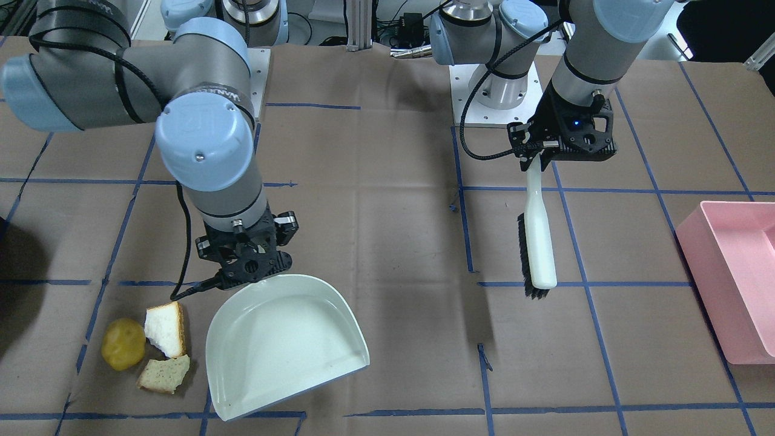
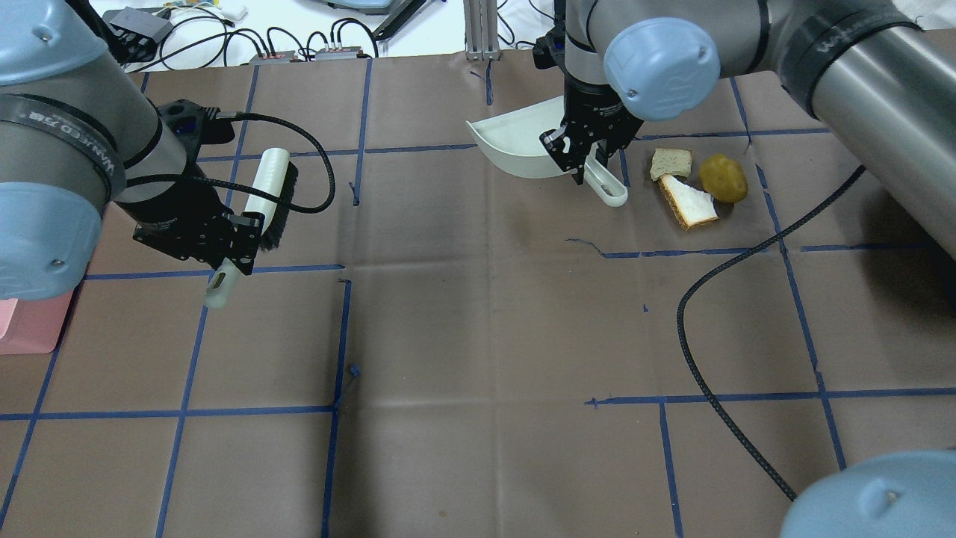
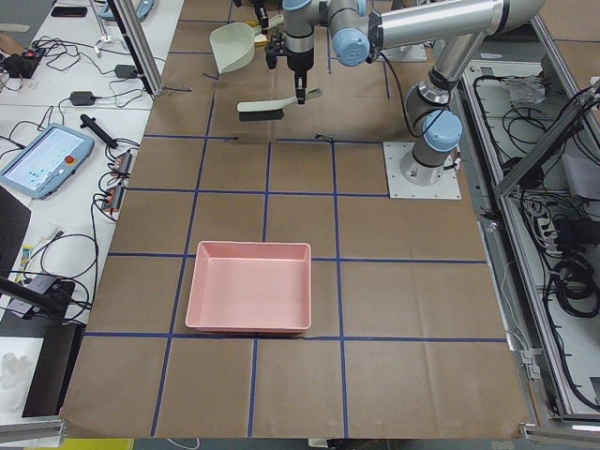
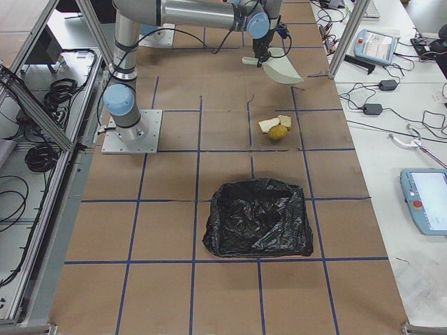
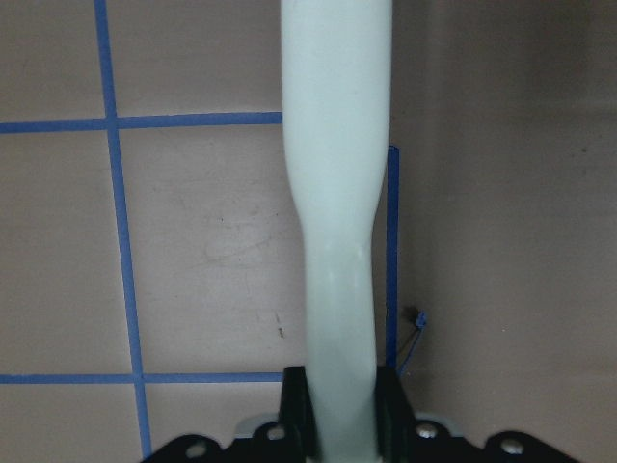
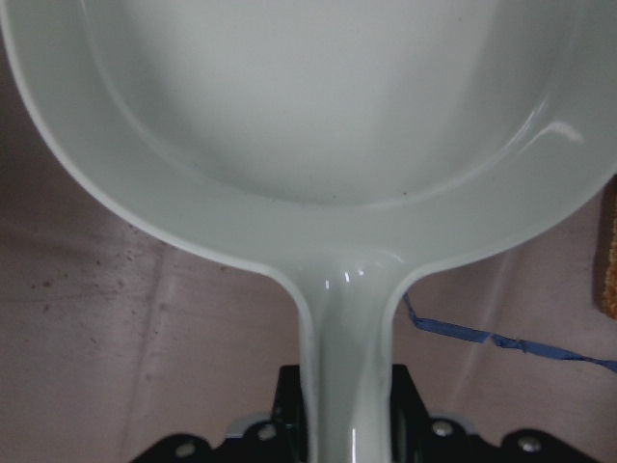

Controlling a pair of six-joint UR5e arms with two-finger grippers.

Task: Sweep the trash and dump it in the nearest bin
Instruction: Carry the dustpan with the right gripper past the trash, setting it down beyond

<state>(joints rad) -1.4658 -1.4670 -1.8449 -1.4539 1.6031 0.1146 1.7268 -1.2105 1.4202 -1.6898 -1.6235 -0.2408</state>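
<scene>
Trash (image 4: 277, 130) here is three food scraps bunched together on the brown table (image 1: 393, 242). There's a yellow lemon-like lump (image 1: 123, 344), a white bread slice (image 1: 165, 329) with crust, and a tan bread chunk (image 1: 163, 374). The slice touches or nearly touches both of the others.

Going by the front-facing view, the pile sits at roughly 8 o'clock from the right gripper (image 1: 249, 266), near it but not touching. That claw is clamped tight on the handle of a pale dustpan (image 1: 284, 345). The pan spreads out toward 5 o'clock from it, just beside the scraps, with its side wall toward them. Can't tell if the pan is actually resting on the table.

The left gripper (image 1: 536, 158) is well apart from the trash, way off at 2 o'clock from the pile. Its fingers (image 5: 294, 417) are squeezed on the white handle of a brush (image 1: 539, 236), black bristles along one side.

In the right-side view a black-bagged bin (image 4: 230, 230) sits at 6 o'clock from the scraps. The pink bin (image 1: 751, 272) is over on the left arm's side.
</scene>
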